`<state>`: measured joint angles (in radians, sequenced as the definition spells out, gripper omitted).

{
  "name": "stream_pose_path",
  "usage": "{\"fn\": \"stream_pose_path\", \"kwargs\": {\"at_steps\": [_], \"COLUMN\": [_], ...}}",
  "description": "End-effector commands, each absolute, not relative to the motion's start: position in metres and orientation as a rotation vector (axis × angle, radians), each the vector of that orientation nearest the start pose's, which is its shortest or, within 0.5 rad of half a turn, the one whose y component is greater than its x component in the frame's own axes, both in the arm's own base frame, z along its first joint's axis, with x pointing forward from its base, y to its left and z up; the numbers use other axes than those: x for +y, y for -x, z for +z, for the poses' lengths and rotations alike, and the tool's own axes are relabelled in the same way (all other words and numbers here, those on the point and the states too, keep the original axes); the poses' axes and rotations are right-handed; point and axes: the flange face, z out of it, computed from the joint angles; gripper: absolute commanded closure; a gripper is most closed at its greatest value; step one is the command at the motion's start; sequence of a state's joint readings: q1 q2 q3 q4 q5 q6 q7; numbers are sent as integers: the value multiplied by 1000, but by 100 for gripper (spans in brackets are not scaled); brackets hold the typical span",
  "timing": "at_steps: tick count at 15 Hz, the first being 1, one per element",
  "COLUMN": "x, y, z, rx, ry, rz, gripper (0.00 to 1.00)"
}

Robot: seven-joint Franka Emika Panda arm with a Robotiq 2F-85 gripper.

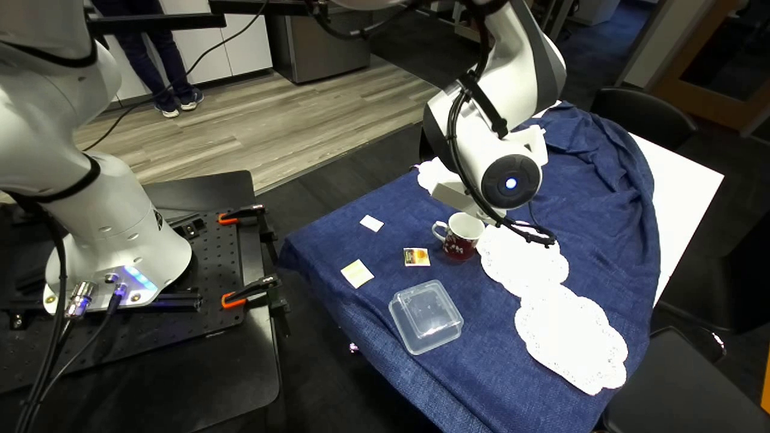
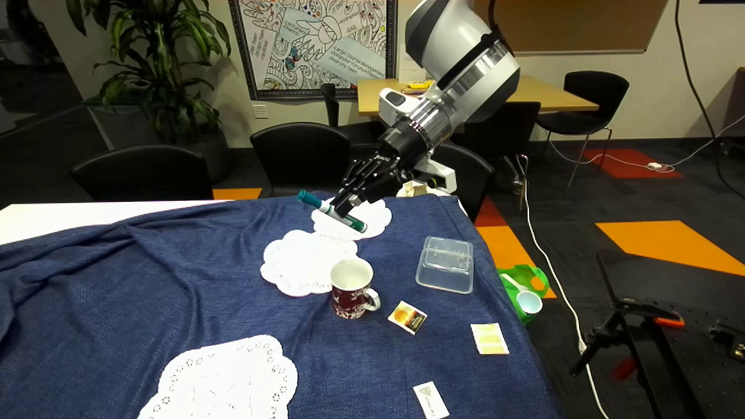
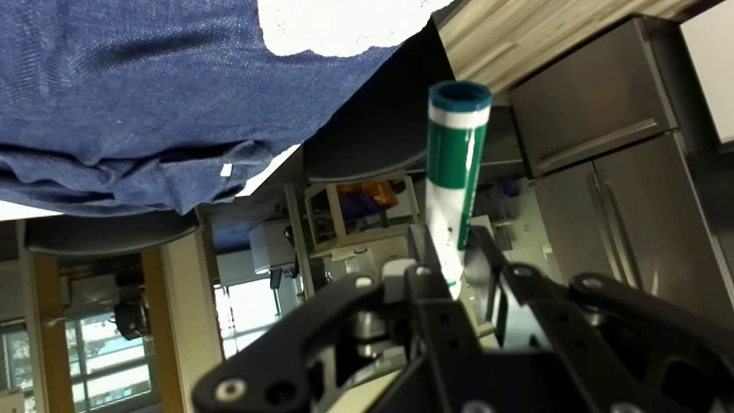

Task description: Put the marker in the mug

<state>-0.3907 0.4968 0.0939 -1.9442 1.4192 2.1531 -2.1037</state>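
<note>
My gripper (image 2: 343, 206) is shut on the marker (image 2: 327, 208), a green and white pen with a teal cap. The marker is held tilted in the air, up above the table. In the wrist view the marker (image 3: 453, 152) sticks out between the fingertips (image 3: 451, 244). The mug (image 2: 350, 299), dark red with white inside, stands upright on the blue cloth, with its handle toward the paper packets. It also shows in an exterior view (image 1: 460, 245), close by the arm. There the gripper and marker are hidden behind the wrist. The mug is out of the wrist view.
A clear plastic container (image 2: 446, 273) lies on the blue cloth (image 2: 174, 279). An orange packet (image 2: 407, 317), a yellow packet (image 2: 489, 339) and a white packet (image 2: 431, 400) lie near the mug. White doilies (image 2: 305, 262) lie beside and beyond it. Black chairs (image 2: 300, 154) stand around the table.
</note>
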Motion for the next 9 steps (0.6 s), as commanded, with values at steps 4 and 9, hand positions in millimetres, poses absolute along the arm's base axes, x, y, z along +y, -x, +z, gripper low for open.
{"fn": "stream_pose_path", "kwargs": {"at_steps": [4,9], "x": [-169,-188], "y": [-594,-599], "z": [207,189], "rx": [-839,-790], "ry": [2056,2113], "rz": [-1216,-1209], "gripper": [95,95]}}
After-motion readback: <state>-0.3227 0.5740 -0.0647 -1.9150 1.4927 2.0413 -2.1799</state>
